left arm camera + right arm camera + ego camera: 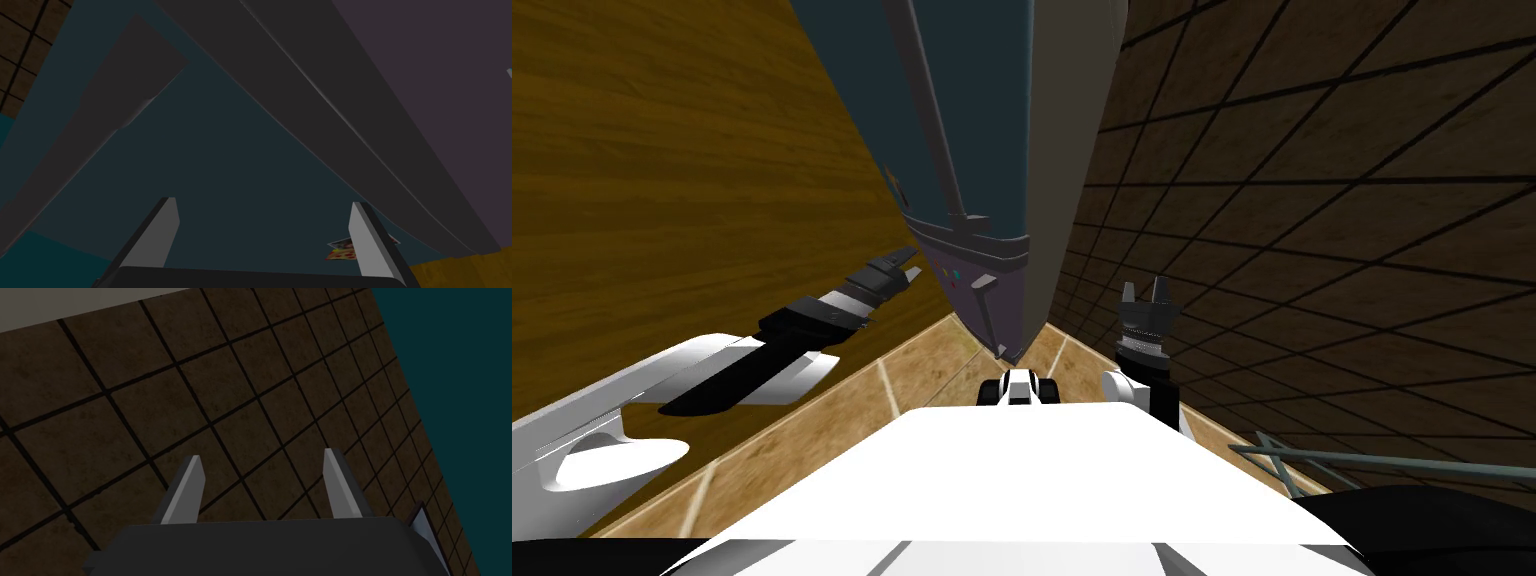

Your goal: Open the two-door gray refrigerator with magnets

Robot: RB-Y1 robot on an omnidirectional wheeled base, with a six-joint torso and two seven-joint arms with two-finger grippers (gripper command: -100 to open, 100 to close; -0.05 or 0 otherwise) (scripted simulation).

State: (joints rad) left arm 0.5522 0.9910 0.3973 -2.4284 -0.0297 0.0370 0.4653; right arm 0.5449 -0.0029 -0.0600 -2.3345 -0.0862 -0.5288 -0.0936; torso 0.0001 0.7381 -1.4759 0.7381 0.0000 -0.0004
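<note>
Fridge door (pixel 992 120) straight ahead of left tool (pixel 910 268), near | handle bar (pixel 932 110) runs lengthwise up door | left tool wide, empty | right tool (pixel 1144 290) wide, empty, farther off to the side

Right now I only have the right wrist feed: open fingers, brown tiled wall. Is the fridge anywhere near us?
Observer: Yes. In the head view the refrigerator stands straight ahead, close to the chest.
Operator: Which arm is on it?
Observer: The left gripper reaches toward the door's lower left part, on the wooden wall side.
Operator: Is it gripping the handle?
Observer: No. In the left wrist view its fingers are open with only bare dark door face between them. The long handle runs up the door in the head view.
Operator: Right fridge? Any magnets?
Observer: A colourful magnet sits on the door beside one left finger.
</note>
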